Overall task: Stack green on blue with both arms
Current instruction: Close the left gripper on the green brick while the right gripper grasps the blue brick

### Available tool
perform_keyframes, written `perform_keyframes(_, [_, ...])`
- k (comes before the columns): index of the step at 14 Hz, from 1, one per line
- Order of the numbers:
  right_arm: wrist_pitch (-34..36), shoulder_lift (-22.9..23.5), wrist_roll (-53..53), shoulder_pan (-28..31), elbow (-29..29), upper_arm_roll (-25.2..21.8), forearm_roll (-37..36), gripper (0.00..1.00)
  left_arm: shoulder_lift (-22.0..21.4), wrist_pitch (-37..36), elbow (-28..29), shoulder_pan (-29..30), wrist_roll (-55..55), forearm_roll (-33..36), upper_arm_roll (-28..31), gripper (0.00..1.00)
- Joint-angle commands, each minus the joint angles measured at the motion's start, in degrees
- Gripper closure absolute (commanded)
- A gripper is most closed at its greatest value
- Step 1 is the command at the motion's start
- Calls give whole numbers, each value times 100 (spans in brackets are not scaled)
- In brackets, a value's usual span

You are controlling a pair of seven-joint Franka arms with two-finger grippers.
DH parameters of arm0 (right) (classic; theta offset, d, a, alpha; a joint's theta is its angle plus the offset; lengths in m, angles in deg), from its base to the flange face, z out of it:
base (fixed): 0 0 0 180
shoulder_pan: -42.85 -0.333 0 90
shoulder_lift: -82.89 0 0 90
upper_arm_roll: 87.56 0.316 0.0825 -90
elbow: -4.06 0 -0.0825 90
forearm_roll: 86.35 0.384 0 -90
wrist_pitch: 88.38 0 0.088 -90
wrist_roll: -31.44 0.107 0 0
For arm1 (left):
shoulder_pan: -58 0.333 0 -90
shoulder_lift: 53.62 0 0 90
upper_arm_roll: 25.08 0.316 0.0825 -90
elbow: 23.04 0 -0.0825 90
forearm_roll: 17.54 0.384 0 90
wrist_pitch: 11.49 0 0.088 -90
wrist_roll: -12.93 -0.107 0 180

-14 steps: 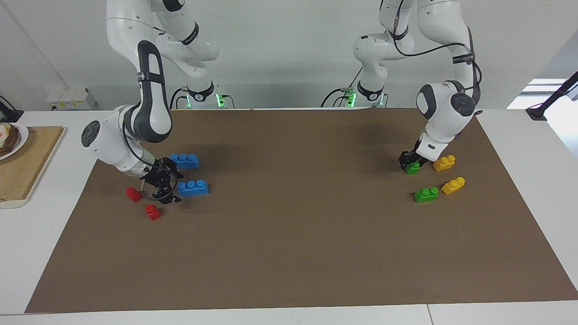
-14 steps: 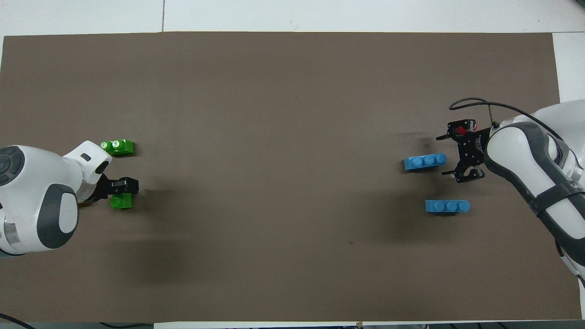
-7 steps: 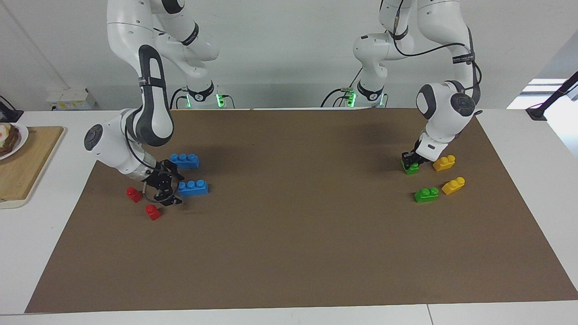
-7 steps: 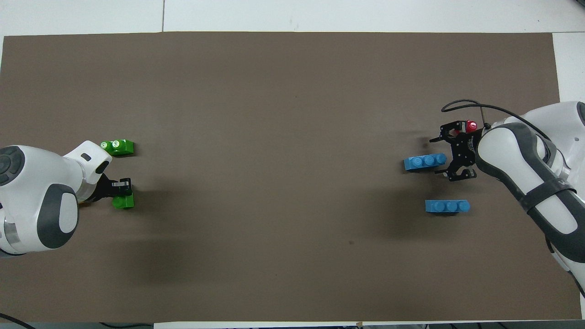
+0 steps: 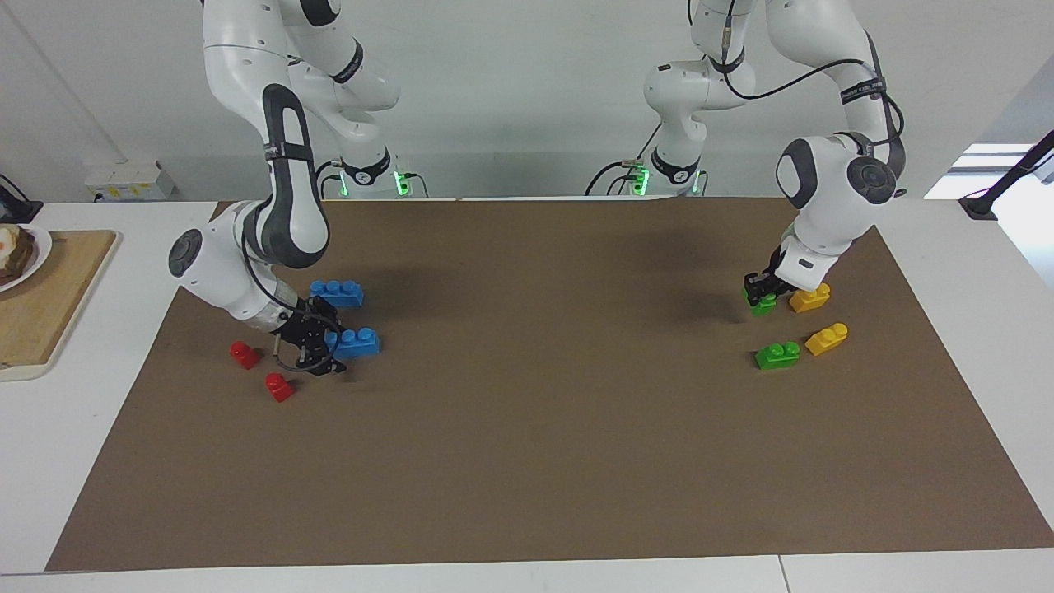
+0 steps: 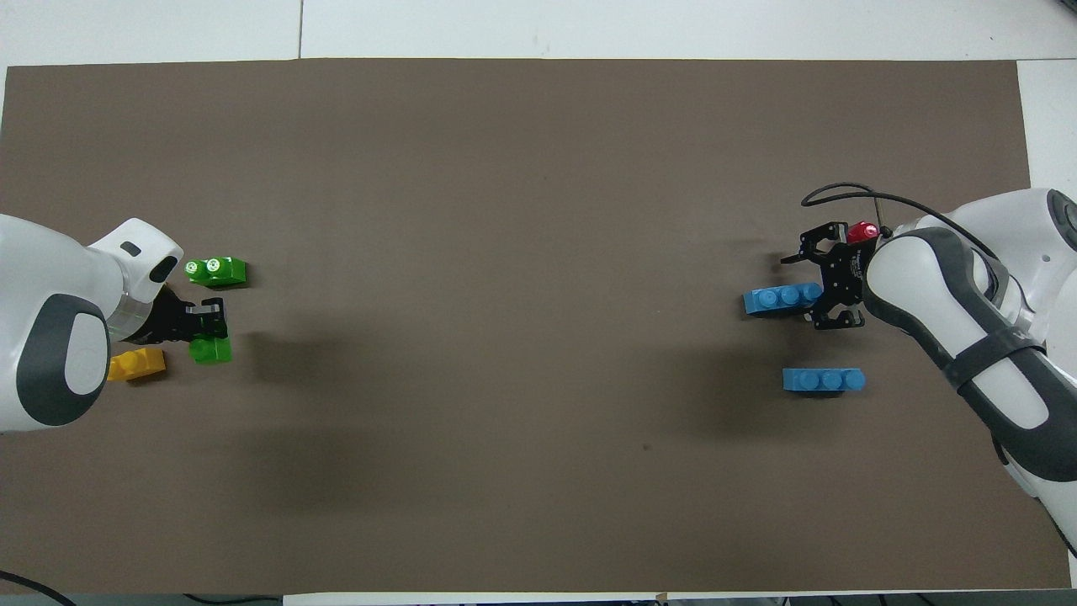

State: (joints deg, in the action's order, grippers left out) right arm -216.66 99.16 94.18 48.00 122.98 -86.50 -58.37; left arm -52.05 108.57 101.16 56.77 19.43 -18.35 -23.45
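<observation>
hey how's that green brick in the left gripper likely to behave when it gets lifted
The green brick looks like rigid moulded plastic, so it probably won't flex in the left gripper. It is small, so likely light. Its glossy sides may be somewhat slippery. Flat-bottomed and blocky, it shouldn't roll if dropped.

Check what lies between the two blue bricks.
Nothing but bare brown mat separates the blue brick at the right gripper from the other blue brick, clearest overhead.
</observation>
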Motion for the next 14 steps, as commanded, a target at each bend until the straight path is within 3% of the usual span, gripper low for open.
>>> perform_keyframes(1, [-100, -10, -174, 73, 87, 25, 155, 21, 116, -228, -220, -35, 726, -6, 12, 100])
perform_keyframes(6, [-118, -18, -200, 135, 96, 25, 155, 20, 98, -412, -334, -44, 949, -6, 3, 100])
perform_keyframes(8, [-127, -10, -192, 143, 96, 25, 155, 28, 134, -553, -492, -35, 1211, -15, 12, 100])
perform_keyframes(10, [-127, -10, -191, 152, 88, 25, 155, 43, 143, -562, -510, -44, 1301, -15, 3, 100])
perform_keyframes(14, [-118, -10, -235, 161, 88, 25, 155, 100, 125, -728, -502, -131, 1889, -15, 3, 100])
